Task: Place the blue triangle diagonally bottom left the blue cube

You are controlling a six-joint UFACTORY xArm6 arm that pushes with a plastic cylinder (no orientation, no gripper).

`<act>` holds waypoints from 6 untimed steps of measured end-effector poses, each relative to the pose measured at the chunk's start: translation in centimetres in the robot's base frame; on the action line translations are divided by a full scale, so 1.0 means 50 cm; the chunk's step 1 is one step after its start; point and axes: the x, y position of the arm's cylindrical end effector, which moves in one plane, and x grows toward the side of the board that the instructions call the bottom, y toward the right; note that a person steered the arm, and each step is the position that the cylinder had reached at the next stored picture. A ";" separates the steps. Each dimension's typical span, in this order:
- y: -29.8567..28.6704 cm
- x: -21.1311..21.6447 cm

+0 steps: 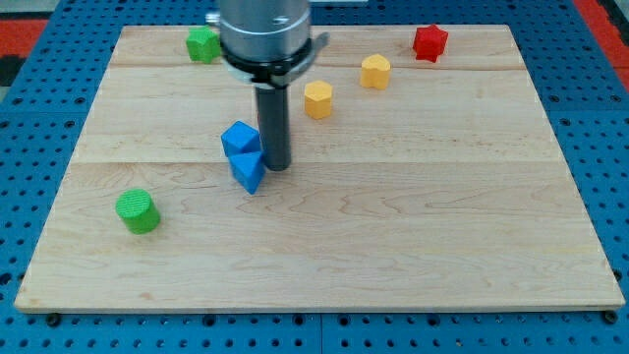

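Rod carries nothing; my tip point(278, 167) rests on board point(413, 226). Blue triangle point(249, 171) touching or just beside tip, toward view's left. Blue cube point(241, 139) up-left of tip, touching triangle's top. Judgement: triangle sits directly below cube; needs leftward shove, tip already on correct side.

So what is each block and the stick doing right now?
my tip: down on the board, right beside the blue triangle
blue triangle: touching the blue cube, just below it
blue cube: resting flat
green cylinder: alone, bottom left
two yellow blocks: apart
red block: top right
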 end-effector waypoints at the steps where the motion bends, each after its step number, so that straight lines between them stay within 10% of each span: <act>1: -0.032 0.055; 2: 0.025 0.178; 6: -0.111 0.081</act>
